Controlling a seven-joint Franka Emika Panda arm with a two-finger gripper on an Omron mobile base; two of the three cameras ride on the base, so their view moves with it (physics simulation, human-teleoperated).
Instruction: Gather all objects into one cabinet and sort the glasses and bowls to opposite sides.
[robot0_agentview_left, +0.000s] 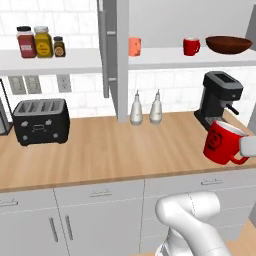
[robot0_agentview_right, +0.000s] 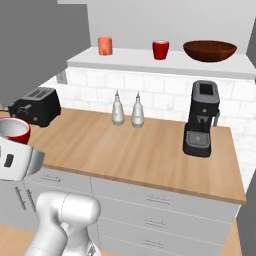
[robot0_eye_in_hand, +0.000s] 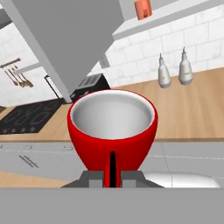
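You are looking at the gripper (robot0_eye_in_hand: 112, 177) clamping a red handled mug (robot0_agentview_left: 223, 142) by its handle, its jaws pressed together on either side of that red strip at the bottom of the hand view. The mug, with a dark round emblem on its side, is hanging in the air off the front edge of the wooden counter (robot0_agentview_left: 110, 150), tilted, with its white inside showing.

Up in the open wall cabinet (robot0_agentview_left: 112, 60), the white shelf (robot0_agentview_left: 165, 59) is carrying the other pieces: a salmon-orange tumbler (robot0_agentview_left: 134, 46) is standing near the shelf's left end, a small red cup (robot0_agentview_left: 191, 46) is sitting near the middle, and a wide dark brown bowl (robot0_agentview_left: 228, 44) is resting toward the right end, just beside the cup but apart from it.

On the counter, two white shaker bottles (robot0_agentview_left: 146, 108) are standing side by side at the back edge, a black coffee machine (robot0_agentview_left: 219, 99) is sitting near the back right corner, and a black toaster (robot0_agentview_left: 41, 120) is sitting toward the left. Three spice jars (robot0_agentview_left: 42, 42) are lining the doorless white shelf (robot0_agentview_left: 45, 62) at the left.
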